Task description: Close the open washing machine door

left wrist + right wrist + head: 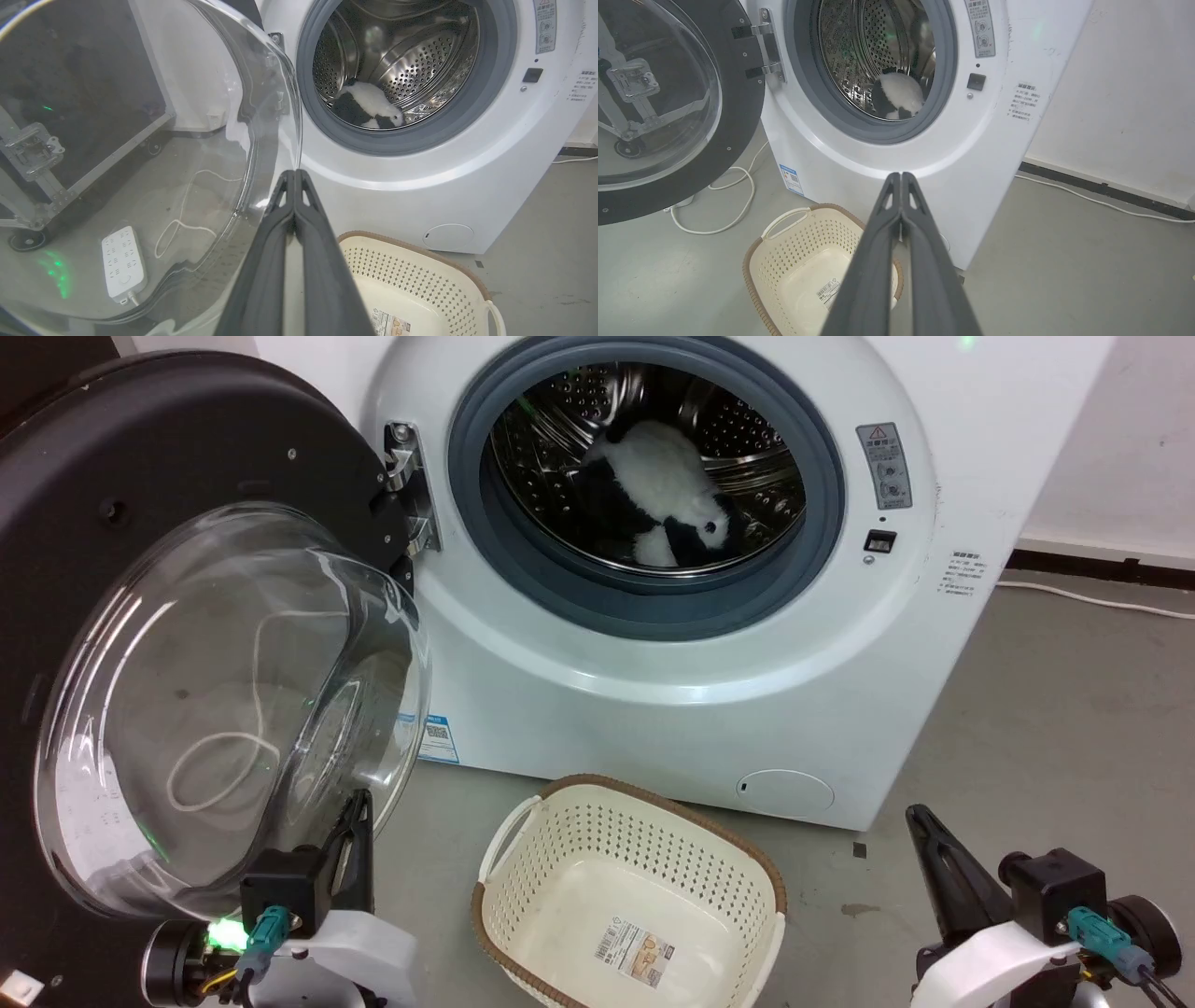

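Head view: left tool [359, 803] (fingers together) upright beside washing machine door [187, 448].

A cream perforated laundry basket [644, 845] with a brown woven rim stands on the grey floor [1027, 728], with a printed label [635, 952] stuck to its bottom. A white power strip [122, 261] lies flat on the floor, with a looped white cord [714, 231] near it. A second white cable [1087, 199] runs along the floor just beside the black skirting [1101, 188]; a plush toy [663, 476] shows a white body with black limbs.

Laundry test space: washing machine [653, 709], basket [635, 840], concrete floor [1046, 756].
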